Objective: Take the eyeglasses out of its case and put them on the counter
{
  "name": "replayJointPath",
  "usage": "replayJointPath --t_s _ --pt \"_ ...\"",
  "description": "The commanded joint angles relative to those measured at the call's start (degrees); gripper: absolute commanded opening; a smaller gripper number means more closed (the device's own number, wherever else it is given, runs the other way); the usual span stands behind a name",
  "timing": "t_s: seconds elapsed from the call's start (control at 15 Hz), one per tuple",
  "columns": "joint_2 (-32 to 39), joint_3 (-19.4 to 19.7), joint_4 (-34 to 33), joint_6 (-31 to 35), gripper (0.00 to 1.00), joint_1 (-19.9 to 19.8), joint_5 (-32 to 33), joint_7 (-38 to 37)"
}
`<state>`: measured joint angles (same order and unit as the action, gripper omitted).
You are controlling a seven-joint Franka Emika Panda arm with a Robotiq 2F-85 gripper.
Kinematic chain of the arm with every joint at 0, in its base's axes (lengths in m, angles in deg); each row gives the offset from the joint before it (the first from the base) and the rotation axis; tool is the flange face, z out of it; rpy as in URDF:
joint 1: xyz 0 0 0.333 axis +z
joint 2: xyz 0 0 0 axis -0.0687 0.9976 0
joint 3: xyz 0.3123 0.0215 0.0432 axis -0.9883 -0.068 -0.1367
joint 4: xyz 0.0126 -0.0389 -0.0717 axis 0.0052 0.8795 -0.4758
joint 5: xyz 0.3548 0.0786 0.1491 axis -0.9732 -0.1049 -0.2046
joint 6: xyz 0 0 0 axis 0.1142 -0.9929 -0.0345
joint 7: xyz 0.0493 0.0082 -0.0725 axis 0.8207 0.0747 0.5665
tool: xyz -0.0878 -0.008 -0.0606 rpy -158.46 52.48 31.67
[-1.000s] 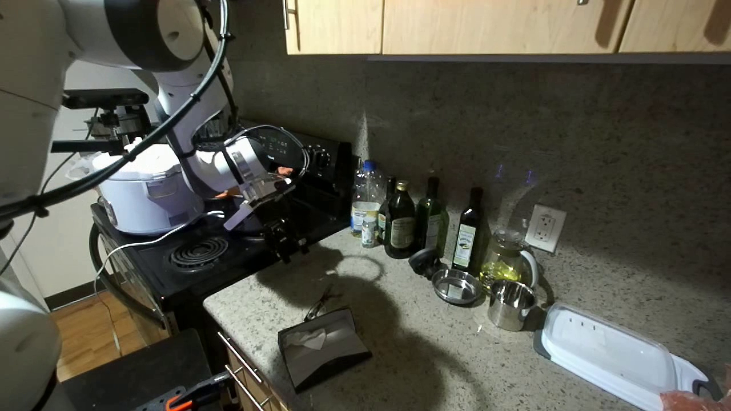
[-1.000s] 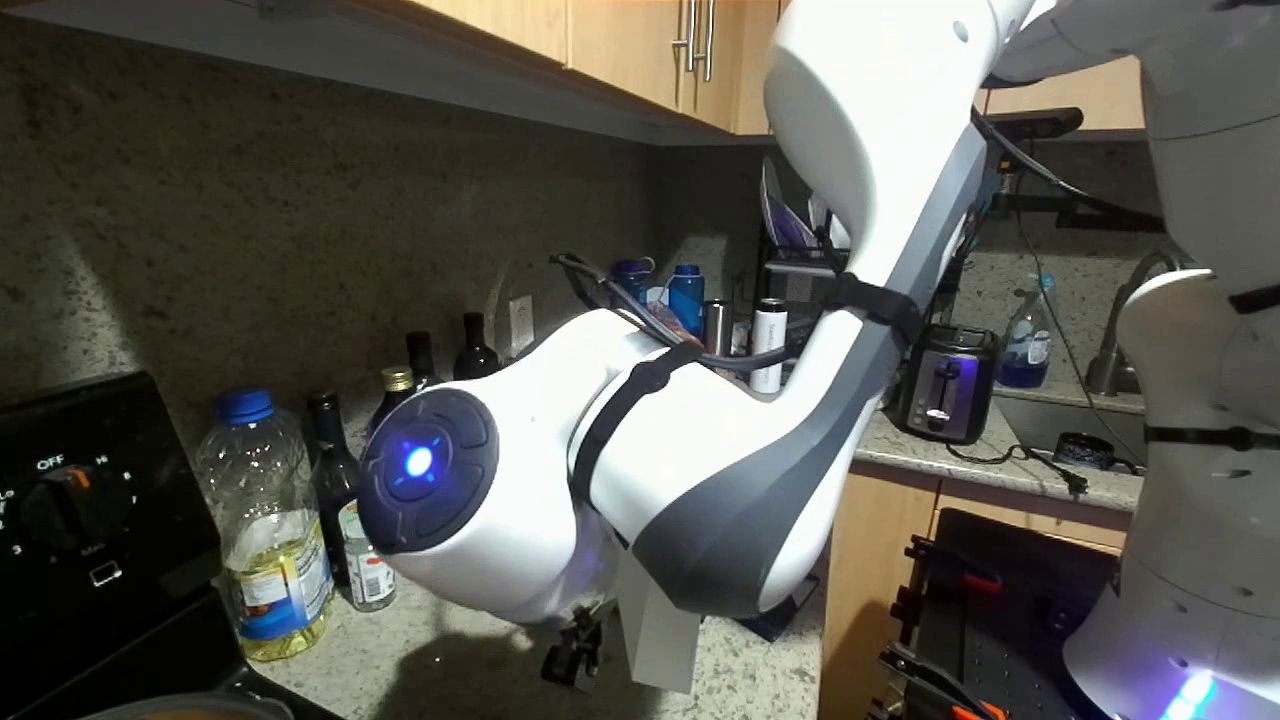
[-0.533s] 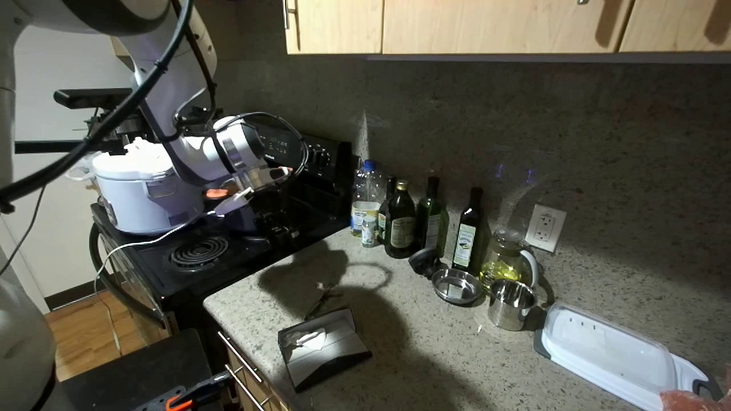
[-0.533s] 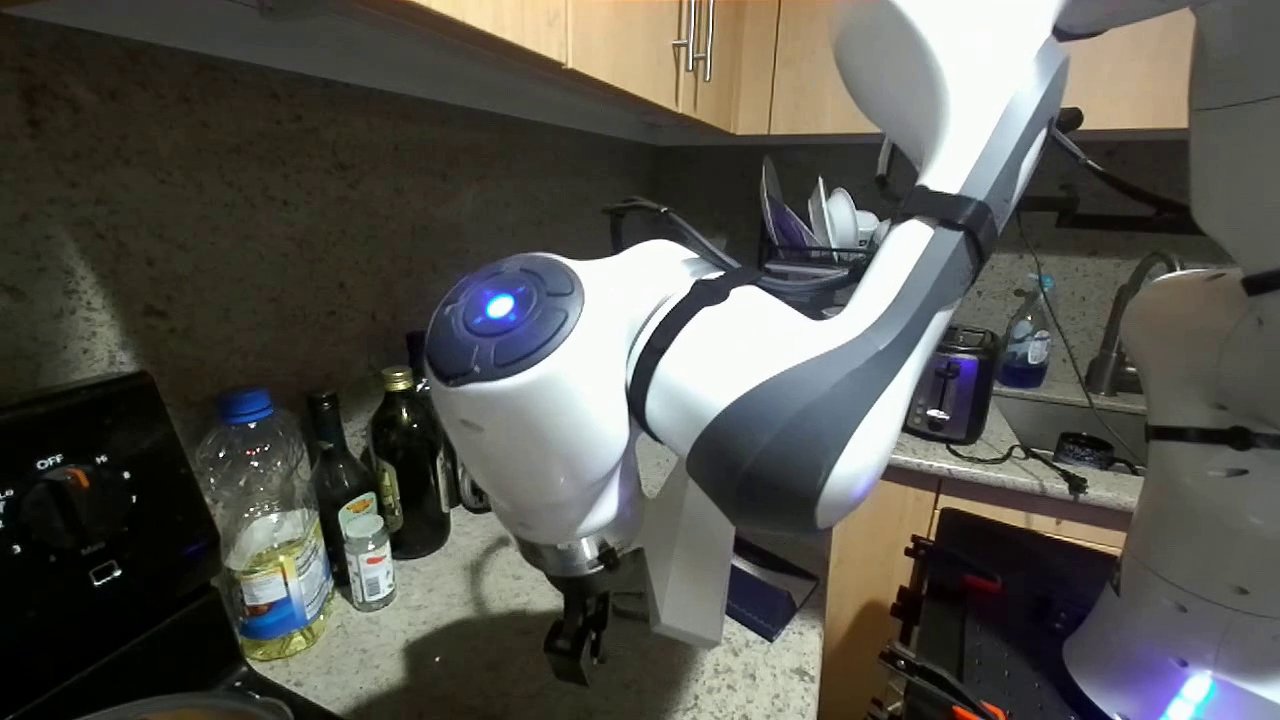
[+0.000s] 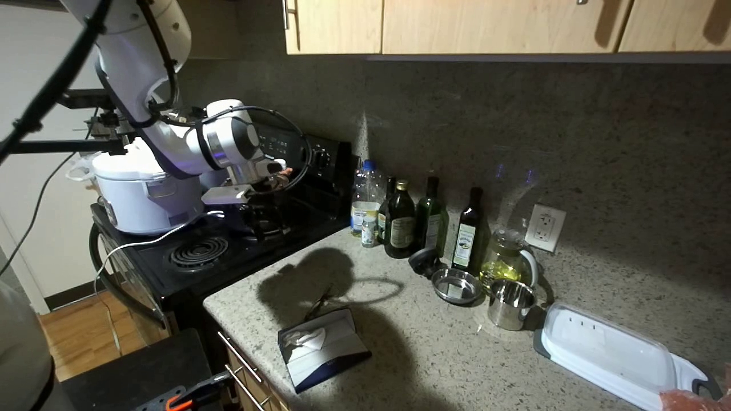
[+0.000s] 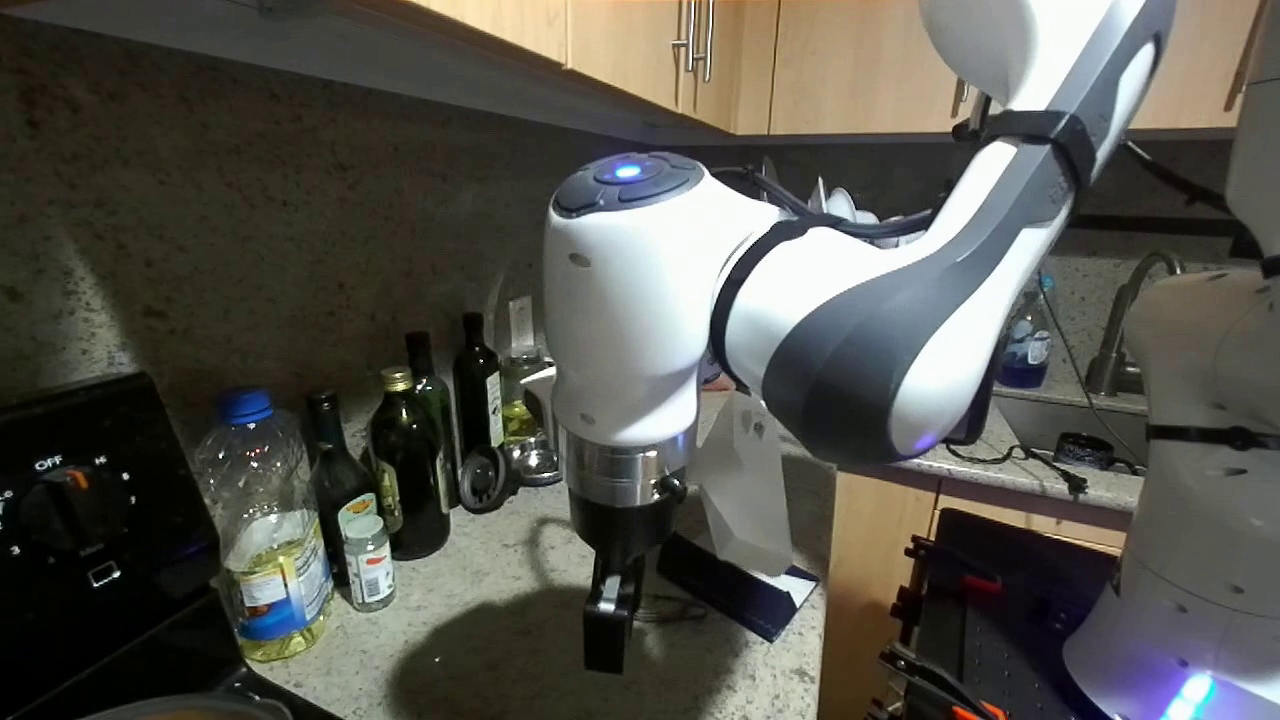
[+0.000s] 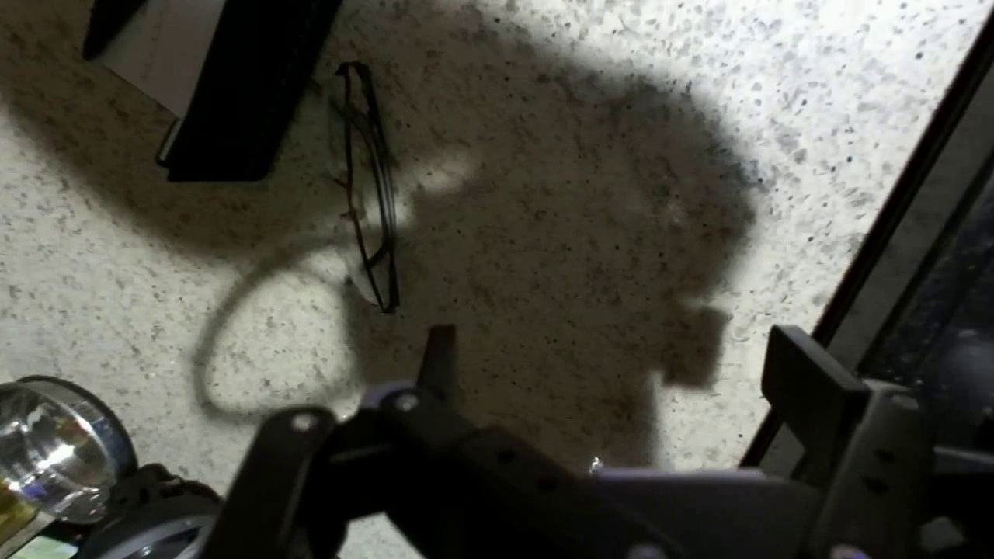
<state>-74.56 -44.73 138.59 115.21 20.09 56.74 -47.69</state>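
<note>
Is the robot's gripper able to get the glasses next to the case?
Probably yes. The gripper is open, and nothing covers the glasses. The case sits beside them, not over them. The gripper would likely need to move over and down first.

In an exterior view, wooden cabinets (image 5: 497,25) hang at 1 o'clock above a dim speckled wall (image 5: 434,114); its outlet (image 5: 546,228) sits at 3 o'clock. A pale wall (image 5: 51,245) stands at 9 o'clock, wood flooring (image 5: 77,337) at 8.
</note>
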Motion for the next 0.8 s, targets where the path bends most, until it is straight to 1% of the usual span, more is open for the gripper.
replayJointPath --t_s 0.0,0.13,0.4,0.47,0.73 --pt "-5.5 -1.39 5.09 3.83 1.0 -1.54 -7.32 9.64" --pt "-7.09 -1.85 6.27 4.28 1.0 -1.68 -12.14 15.44" --pt "-10.4 -2.56 8.19 3.61 1.0 -1.69 -19.8 22.79" --pt "-6.87 -2.49 5.38 2.77 1.0 -1.62 -16.94 19.56" --pt "-6.89 -2.58 5.52 2.76 1.0 -1.67 -17.35 19.87"
